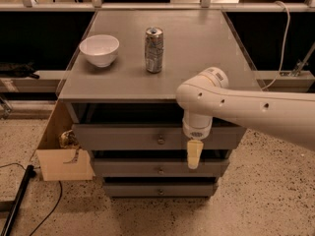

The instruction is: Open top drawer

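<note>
The top drawer [123, 137] is the widest grey front under the tabletop, with a small round metal knob [161, 140] at its middle. It stands slightly out from the cabinet. Two narrower grey drawers [147, 168] with like knobs sit below it. My gripper [194, 154] hangs from the white arm [246, 109], its cream-coloured tip pointing down in front of the top drawer's lower edge, right of the knob and apart from it.
A white bowl [99, 49] and a silver can [154, 49] stand on the grey tabletop [197, 38]. A cardboard box [61, 156] sits on the floor left of the cabinet. A black pole and cable [19, 200] lie at the lower left.
</note>
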Robot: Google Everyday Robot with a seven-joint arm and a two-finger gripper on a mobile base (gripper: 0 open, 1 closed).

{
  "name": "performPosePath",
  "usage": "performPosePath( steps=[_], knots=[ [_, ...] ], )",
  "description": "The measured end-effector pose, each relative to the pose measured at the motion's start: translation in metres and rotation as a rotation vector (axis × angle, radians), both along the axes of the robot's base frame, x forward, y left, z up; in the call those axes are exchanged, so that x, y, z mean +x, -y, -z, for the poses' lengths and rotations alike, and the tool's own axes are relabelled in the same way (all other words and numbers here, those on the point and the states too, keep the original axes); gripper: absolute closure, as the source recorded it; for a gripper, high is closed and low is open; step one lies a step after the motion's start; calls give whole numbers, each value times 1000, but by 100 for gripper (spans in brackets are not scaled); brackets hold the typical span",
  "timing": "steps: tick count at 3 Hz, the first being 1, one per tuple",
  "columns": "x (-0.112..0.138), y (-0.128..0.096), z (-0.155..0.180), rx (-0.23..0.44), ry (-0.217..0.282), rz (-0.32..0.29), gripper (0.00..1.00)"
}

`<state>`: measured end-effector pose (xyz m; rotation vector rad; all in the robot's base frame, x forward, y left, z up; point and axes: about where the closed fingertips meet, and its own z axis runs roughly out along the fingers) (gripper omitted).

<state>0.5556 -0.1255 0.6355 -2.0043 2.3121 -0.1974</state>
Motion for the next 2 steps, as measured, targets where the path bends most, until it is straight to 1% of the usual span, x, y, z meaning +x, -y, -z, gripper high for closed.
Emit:
performPosePath(
  steps=[1,2],
  knots=[
    [0,0,0,0,0,0,16],
    [0,0,0,0,0,0,40]
  ],
)
